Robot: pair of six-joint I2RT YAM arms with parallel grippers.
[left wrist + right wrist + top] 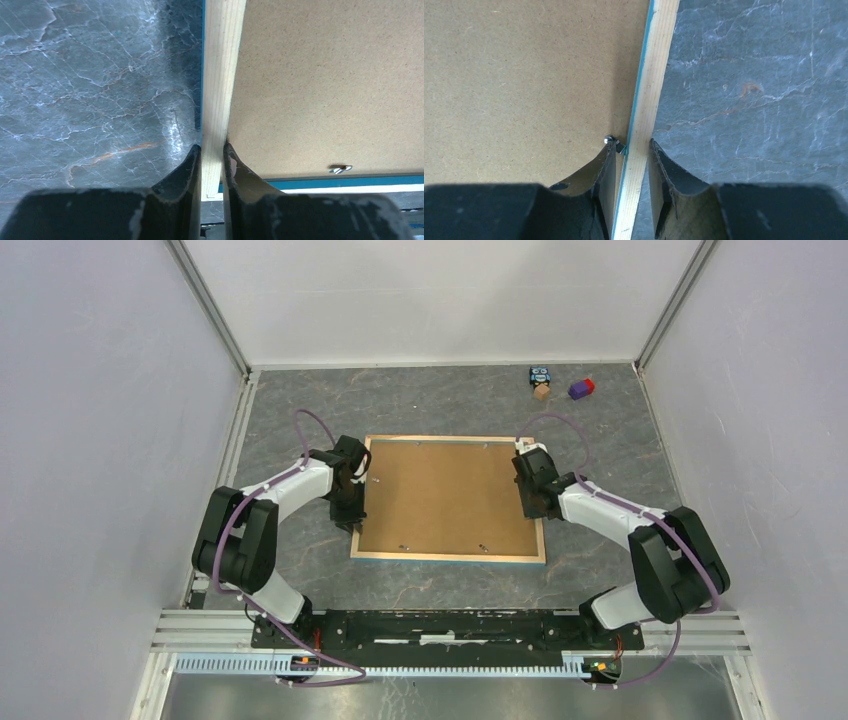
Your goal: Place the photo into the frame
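The frame (450, 557) lies face down on the grey table, its pale wood back up and a thin blue edge showing. A plain brown hardboard sheet (445, 495) fills it. The photo is hidden. My left gripper (352, 502) is at the frame's left rail; in the left wrist view the gripper (212, 150) is shut on that pale rail (220, 75), both fingers touching it. My right gripper (528, 490) is at the right rail; in the right wrist view the gripper (633, 145) is shut on the rail (654, 75).
A small blue and wood figure (541, 381) and a purple and red block (581, 388) lie at the back right. Metal turn clips (340, 169) (616, 144) sit on the hardboard by the rails. Pale walls close in left, right and back.
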